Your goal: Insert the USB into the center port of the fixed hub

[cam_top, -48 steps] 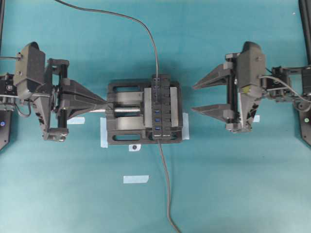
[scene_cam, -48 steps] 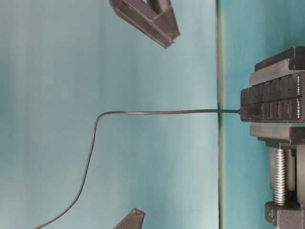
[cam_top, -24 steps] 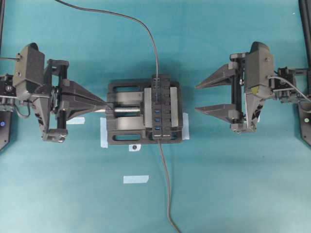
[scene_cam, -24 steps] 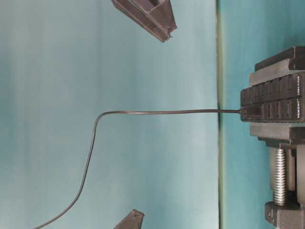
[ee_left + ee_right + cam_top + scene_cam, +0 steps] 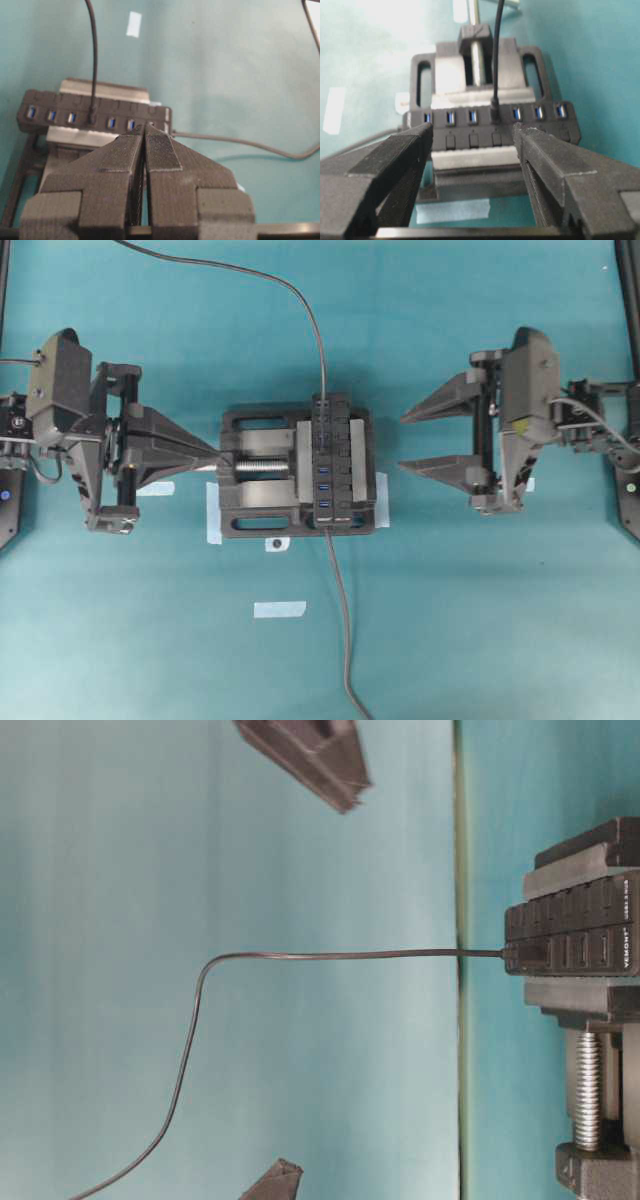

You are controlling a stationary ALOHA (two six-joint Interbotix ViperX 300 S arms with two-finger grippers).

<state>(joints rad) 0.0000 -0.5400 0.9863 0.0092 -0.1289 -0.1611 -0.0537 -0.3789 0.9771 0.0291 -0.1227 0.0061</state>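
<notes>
The fixed hub [image 5: 326, 462] is a long black bar clamped in a vise, with a row of blue ports. The USB [image 5: 495, 114] stands plugged into the center port [image 5: 91, 119], three blue ports on each side; its thin cable [image 5: 300, 310] runs off the top edge. My left gripper [image 5: 218, 453] is shut with nothing in it, its tip by the vise screw, left of the hub. My right gripper [image 5: 401, 442] stands open and empty to the right of the hub, apart from it. In the right wrist view its fingers [image 5: 422, 137] frame the hub's buttons.
The black vise [image 5: 250, 512] with a silver screw [image 5: 262, 468] holds the hub. The hub's own grey lead [image 5: 343, 630] runs to the front edge. Bits of white tape [image 5: 279, 609] lie on the teal table. At table level the cable [image 5: 300, 956] runs straight out from the hub, then bends away.
My right gripper has hardly moved, still open. The left gripper, the hub and the plugged cable have not moved.
</notes>
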